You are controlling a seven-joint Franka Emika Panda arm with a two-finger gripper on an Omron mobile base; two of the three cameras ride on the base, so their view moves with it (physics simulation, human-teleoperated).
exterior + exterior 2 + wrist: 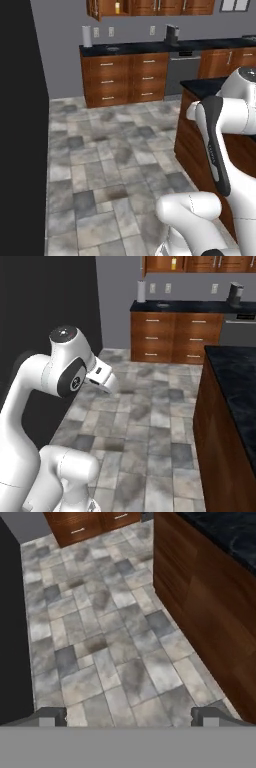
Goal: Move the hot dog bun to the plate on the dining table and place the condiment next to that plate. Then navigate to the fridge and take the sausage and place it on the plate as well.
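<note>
Currently we're holding the end effector [128, 717] wide open and empty over the tiled floor [105, 642], dining table [210, 602] sitting at 2 o'clock.

No readable text, labels, brands, numbers or signs on any surface.

Your left base view looks from behind the arm over the tiled floor [110, 165] toward the far wall counter [125, 75]. Your right base view faces the same floor and counter. Your hand view looks down, near the dining table [210, 607].
</note>
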